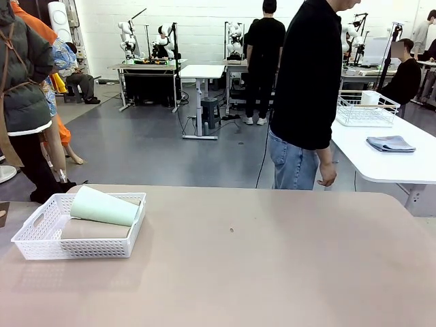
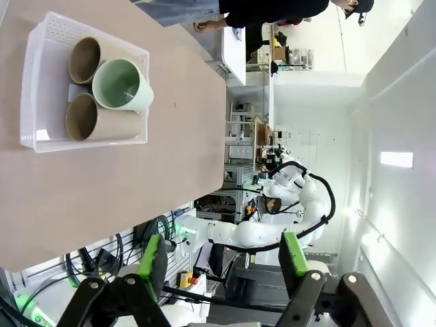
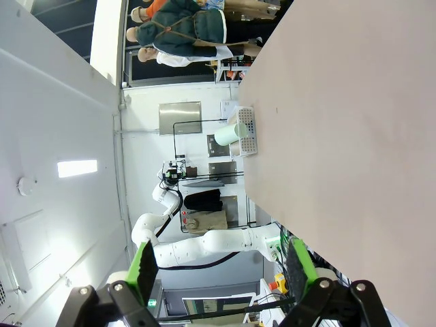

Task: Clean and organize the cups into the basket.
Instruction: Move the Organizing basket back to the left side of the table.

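Note:
The white lattice basket (image 1: pixel 41 240) sits at the table's front left and holds three cups lying on their sides. A mint green cup (image 1: pixel 103 207) rests on top of two brown cups (image 1: pixel 95 230). The left wrist view looks into the basket (image 2: pixel 41 139) from far off: the mint cup (image 2: pixel 122 85) lies over the brown cups (image 2: pixel 85 60) (image 2: pixel 92 119), mouths facing the camera. My left gripper (image 2: pixel 221 255) is open and holds nothing. My right gripper (image 3: pixel 221 272) is open too, away from the table, with the basket (image 3: pixel 246 129) and mint cup (image 3: pixel 230 133) small in the distance.
A person in a black top and jeans (image 1: pixel 306 95) stands at the table's far edge, hand (image 1: pixel 327 174) hanging down. A side table at the right carries a wire basket (image 1: pixel 366 109) and a folded grey cloth (image 1: pixel 390 144).

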`<state>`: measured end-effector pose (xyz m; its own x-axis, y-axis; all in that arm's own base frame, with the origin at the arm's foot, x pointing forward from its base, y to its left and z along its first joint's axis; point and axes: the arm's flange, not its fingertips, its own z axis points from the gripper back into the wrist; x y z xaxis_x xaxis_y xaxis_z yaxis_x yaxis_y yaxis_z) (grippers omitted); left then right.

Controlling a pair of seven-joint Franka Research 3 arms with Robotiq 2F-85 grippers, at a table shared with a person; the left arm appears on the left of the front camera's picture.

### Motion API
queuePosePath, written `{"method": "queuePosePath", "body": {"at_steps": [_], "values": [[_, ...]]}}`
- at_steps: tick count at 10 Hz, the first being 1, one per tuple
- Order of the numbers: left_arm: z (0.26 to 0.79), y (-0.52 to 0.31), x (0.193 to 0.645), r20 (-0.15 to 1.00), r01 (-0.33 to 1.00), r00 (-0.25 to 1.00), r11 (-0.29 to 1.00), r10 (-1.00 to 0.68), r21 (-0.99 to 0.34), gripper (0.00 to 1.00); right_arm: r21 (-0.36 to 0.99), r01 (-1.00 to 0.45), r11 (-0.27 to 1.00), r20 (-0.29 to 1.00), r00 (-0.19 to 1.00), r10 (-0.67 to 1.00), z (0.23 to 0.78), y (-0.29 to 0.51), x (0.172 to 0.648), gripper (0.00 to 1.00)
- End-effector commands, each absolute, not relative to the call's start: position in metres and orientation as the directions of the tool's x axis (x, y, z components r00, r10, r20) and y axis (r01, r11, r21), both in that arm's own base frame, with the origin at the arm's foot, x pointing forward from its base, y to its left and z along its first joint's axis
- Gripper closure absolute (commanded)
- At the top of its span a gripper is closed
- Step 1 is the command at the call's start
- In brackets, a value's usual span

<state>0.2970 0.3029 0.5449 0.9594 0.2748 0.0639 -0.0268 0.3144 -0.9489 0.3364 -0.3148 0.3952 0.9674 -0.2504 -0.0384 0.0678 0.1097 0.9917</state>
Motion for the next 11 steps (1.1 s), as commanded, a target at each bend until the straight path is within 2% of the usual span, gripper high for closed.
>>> {"method": "queuePosePath", "body": {"at_steps": [1,11], "values": [[0.5496,0.3058,0.2943,0.07,-0.021,0.959,0.317,0.275,-0.948,0.15,0.99,0.075,0.119,-0.042,0.965,-0.257,0.3948,-0.3134,0.336,0.0],[0.5496,0.3058,0.2943,0.07,-0.021,0.959,0.317,0.275,-0.948,0.15,0.99,0.075,0.119,-0.042,0.965,-0.257,0.3948,-0.3134,0.336,0.0]]}}
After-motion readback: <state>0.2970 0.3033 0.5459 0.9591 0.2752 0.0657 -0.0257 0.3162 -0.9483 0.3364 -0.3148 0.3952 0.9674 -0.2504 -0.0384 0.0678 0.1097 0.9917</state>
